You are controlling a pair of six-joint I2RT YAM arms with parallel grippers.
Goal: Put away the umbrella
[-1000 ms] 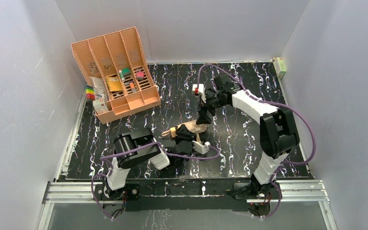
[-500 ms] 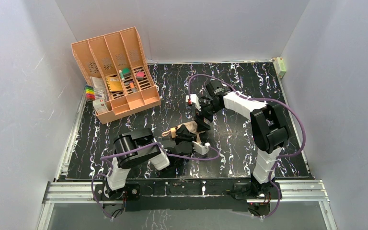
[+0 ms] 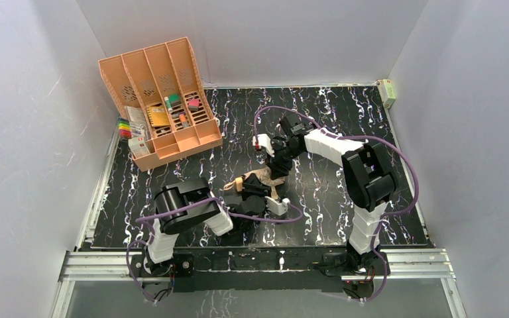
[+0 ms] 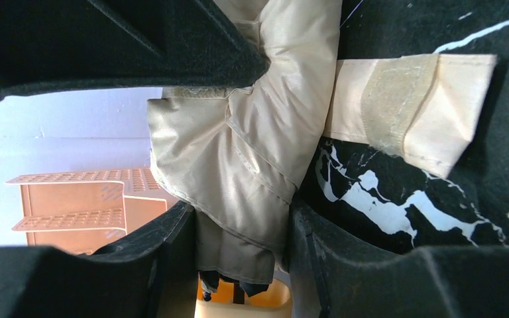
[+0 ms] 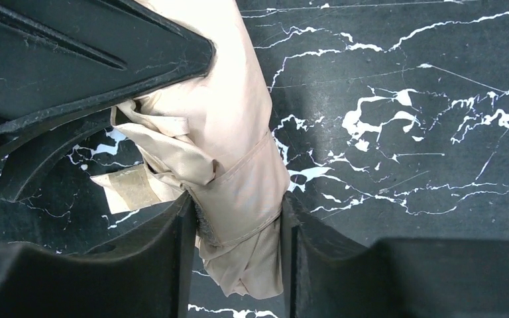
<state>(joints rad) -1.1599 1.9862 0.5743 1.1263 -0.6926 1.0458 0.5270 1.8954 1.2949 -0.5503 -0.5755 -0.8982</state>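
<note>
left gripper (image 4: 238, 225): fingers clamped on the umbrella (image 4: 238, 132), fabric bunched between them. right gripper (image 5: 237, 225): narrow, both fingers touching the bundle's sides, which reads as a grip. umbrella lies mid table (image 3: 371, 106), between the two wrists, its long axis passing through each jaw gap. organizer (image 3: 162, 99) sits far-left, well apart; left arm is nearer to it. left wrist view shows the loose strap (image 4: 404, 99) and the organizer beyond. top view hides both contacts under the wrists.
</note>
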